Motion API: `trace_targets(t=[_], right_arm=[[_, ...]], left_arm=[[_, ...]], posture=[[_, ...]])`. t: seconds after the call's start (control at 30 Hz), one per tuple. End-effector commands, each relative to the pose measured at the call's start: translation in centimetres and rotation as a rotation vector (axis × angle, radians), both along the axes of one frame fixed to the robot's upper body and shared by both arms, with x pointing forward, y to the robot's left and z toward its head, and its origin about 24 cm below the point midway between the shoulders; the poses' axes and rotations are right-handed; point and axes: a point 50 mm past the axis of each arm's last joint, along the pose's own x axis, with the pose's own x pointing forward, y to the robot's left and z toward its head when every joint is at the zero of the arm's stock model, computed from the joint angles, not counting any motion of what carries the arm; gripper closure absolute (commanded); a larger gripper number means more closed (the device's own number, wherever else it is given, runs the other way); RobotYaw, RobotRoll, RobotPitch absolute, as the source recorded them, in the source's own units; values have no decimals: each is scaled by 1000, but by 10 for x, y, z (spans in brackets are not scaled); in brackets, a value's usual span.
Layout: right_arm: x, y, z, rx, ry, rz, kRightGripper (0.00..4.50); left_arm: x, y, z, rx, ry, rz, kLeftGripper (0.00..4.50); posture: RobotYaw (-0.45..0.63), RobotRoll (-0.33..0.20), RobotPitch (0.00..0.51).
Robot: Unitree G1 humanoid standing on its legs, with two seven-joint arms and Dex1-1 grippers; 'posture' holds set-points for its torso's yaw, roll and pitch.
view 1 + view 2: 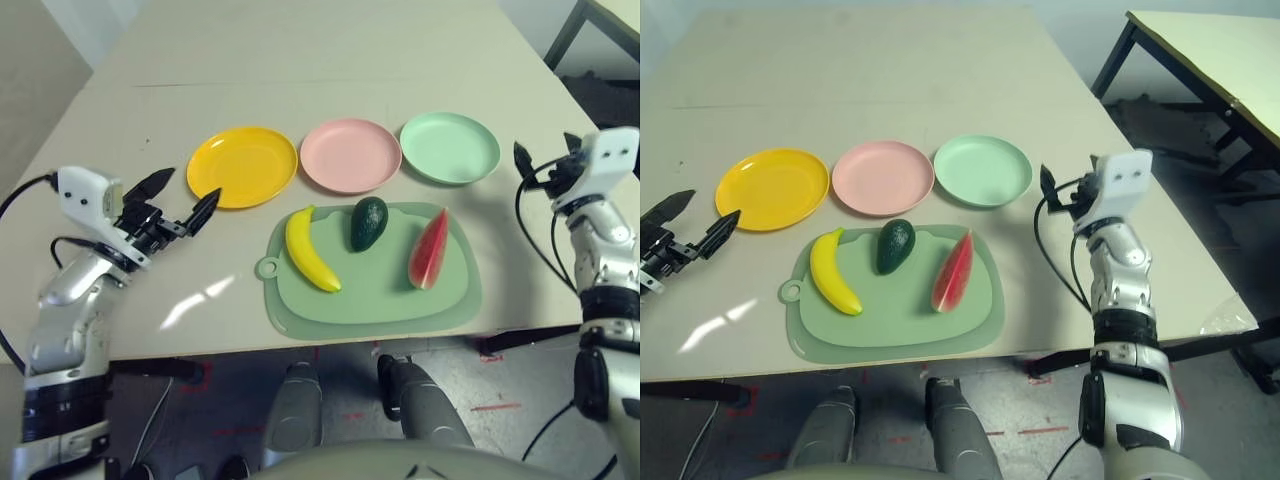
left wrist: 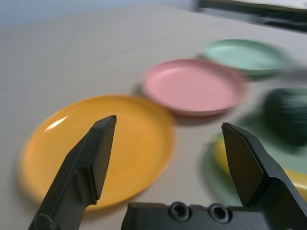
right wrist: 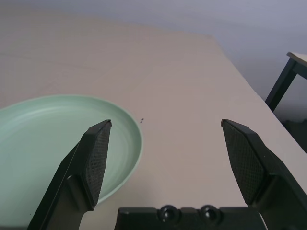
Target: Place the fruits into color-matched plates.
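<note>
No fruit is yet gripped: both claws are seen spread apart and empty. The left gripper (image 1: 180, 200) hovers beside the round yellow plastic plate (image 1: 242, 165); the curved yellow toy banana (image 1: 310, 249) lies just beyond, on the light-green mat (image 1: 455, 300). The right gripper (image 1: 545, 160) hangs beside the mint-green plate (image 1: 450, 147). A reach to the banana is judged next.

Yellow plate (image 1: 242, 166), pink plate (image 1: 350, 155) and mint plate (image 1: 450, 147) in a row mid-table; banana (image 1: 309, 250), avocado (image 1: 368, 222) and watermelon wedge (image 1: 428, 250) on mat (image 1: 375, 300) at near edge
</note>
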Motion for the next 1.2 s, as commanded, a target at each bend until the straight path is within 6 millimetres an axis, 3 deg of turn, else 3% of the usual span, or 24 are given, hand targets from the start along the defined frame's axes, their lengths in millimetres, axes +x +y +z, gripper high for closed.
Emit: trace_targets(t=[0.03,0.13,0.3,0.4,0.47,0.63,0.77,0.97,1.2], right_arm=[[-4,-10,16,101,48,87,0],[-12,2,37,6,112,274,0],[-29,16,61,-168,244,485,0],[-35,37,87,-488,284,584,0],[-38,54,94,-714,319,674,0],[-44,85,97,-1163,347,893,0],[-44,110,100,-1429,252,1077,0],[-47,140,93,-1618,105,1239,0],[-40,153,81,-1683,70,1327,0]], left_arm=[[-9,-23,-2,80,115,-294,21],[-16,-33,-7,176,181,-477,21],[-12,-41,-14,217,183,-582,21],[-7,-44,-22,227,173,-615,21],[-4,-44,-26,237,173,-625,21],[4,-41,-33,283,171,-616,21],[5,-42,-33,277,164,-607,21],[2,-46,-35,289,171,-616,21],[-2,-46,-30,337,187,-680,21]], posture=[[54,0,257],[18,0,247],[-36,0,224],[-70,0,208],[-77,0,201],[-80,0,190],[-71,0,189],[-32,0,191],[13,0,196]])
